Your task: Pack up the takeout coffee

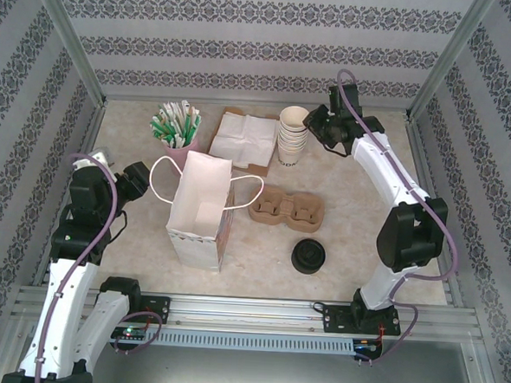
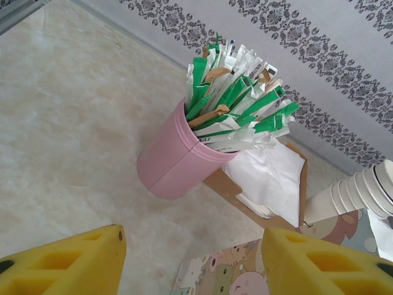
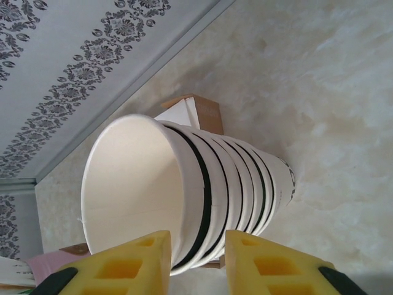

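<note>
Right tool is closing on the top cup's rim in the stack at the desk's back; left tool hangs wide open, empty. Coffee seems not assembled yet: next, lift this cup free and carry it to the lid.

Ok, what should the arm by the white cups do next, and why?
Probably squeeze the right gripper shut: its yellow fingers sit either side of the top cup wall, one inside, one outside, so a firm pinch should come before lifting.
</note>
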{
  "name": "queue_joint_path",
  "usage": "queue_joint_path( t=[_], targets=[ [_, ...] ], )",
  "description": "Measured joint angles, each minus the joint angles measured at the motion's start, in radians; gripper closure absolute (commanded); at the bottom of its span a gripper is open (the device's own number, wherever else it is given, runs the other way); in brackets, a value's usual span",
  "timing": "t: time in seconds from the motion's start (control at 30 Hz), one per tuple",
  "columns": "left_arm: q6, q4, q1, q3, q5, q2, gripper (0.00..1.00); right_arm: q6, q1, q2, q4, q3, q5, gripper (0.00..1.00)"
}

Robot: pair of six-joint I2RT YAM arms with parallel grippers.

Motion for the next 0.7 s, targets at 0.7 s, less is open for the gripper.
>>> queue_joint_path(
  t=[0.7],
  targets=[
    [0.013, 0.0, 0.0, 0.0, 0.003, 0.0, 0.41, 0.023, 0.018, 0.048, 0.006, 0.047, 0.065, 0.82]
  ],
)
